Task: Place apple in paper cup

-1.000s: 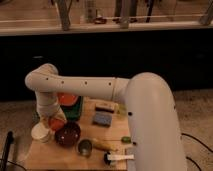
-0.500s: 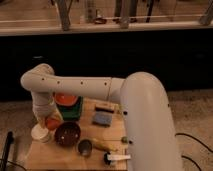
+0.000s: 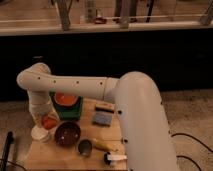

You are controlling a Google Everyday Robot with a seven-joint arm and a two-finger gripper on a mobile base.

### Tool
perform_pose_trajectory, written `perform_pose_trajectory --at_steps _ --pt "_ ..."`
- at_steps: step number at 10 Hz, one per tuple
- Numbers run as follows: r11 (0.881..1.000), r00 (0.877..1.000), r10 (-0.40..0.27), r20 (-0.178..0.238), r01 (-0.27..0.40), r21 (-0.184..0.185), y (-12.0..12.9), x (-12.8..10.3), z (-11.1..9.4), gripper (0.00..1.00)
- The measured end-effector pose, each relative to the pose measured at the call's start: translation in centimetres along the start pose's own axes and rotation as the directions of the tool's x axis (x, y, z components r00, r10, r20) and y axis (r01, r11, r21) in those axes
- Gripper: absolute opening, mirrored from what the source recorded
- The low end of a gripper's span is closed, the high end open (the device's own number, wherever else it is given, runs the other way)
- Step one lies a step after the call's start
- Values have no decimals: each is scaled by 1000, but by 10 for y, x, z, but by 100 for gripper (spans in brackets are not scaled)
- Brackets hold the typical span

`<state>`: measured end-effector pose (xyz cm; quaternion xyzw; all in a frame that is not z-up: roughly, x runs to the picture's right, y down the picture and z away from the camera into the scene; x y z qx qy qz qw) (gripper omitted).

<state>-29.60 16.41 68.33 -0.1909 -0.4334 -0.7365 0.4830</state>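
Note:
The small orange-red apple (image 3: 48,121) sits at the tip of my gripper (image 3: 46,121), which hangs down from the white arm at the left of the wooden table (image 3: 55,157). The gripper is shut on the apple. It holds the apple just above the upper right rim of the white paper cup (image 3: 39,134), which stands at the table's left edge. The arm's wrist hides the back of the cup and part of the apple.
A dark maroon bowl (image 3: 67,134) stands right of the cup. A small metal cup (image 3: 84,147) is in front of it. An orange bowl (image 3: 66,99) rests on a green block (image 3: 69,111). A blue sponge (image 3: 102,119), a yellow item (image 3: 103,145) and a white item (image 3: 116,158) lie to the right.
The arm's elbow has shifted slightly left. The gripper with the apple has moved a little left toward the paper cup.

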Motion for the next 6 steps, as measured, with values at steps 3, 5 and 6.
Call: perform_pose_trajectory --at_steps 3,5,6 --pt "999 1000 -29 5 29 14 -7 2 1 1" --pt "998 999 -49 7 49 30 -12 2 3 1" --pt "998 998 -56 9 55 34 -14 2 4 1"
